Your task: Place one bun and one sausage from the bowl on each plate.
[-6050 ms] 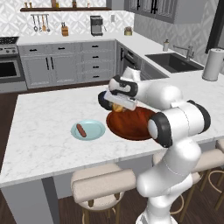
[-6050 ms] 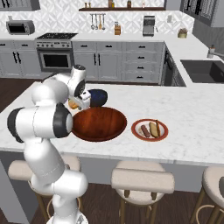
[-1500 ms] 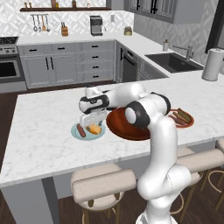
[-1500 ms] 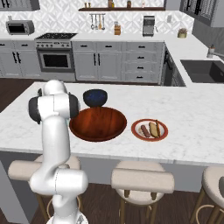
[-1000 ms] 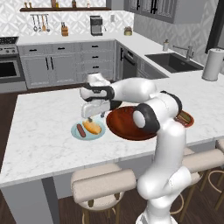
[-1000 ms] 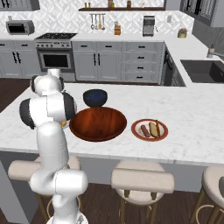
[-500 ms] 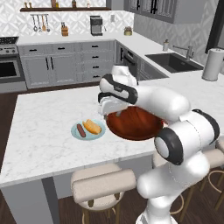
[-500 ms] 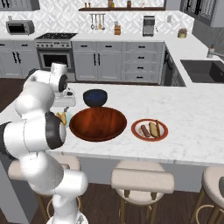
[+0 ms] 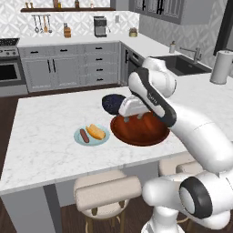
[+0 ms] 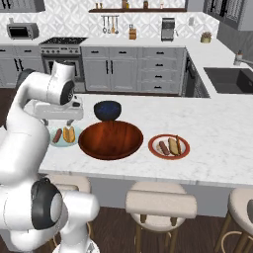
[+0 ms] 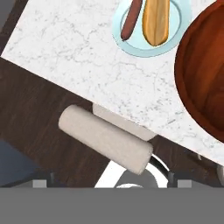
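The pale blue plate [image 9: 92, 141] [image 10: 53, 141] [image 11: 131, 46] holds a bun [image 9: 95, 131] [image 10: 69, 133] [image 11: 156, 21] and a sausage [image 9: 84, 135] [image 10: 58, 135] [image 11: 131, 19] side by side. To its right sits the wooden bowl [image 9: 140, 132] [image 10: 110, 140] [image 11: 202, 74], with nothing visible inside. The white plate with a red-brown rim [image 10: 169, 154] also carries a bun [image 10: 173, 145] and a sausage [image 10: 162, 147]. My gripper [image 9: 133, 119] [image 10: 60, 123] hangs open and holds nothing, raised above the counter between the pale blue plate and the bowl.
A dark blue bowl [image 9: 112, 103] [image 10: 107, 109] stands just behind the wooden bowl. Padded stools [image 9: 107, 195] [image 10: 160, 203] [image 11: 105, 138] line the counter's front edge. The sink [image 9: 184, 65] lies on the far right counter.
My open gripper has lifted off the pale blue plate and swung right toward the wooden bowl. The bun and sausage stay on that plate.
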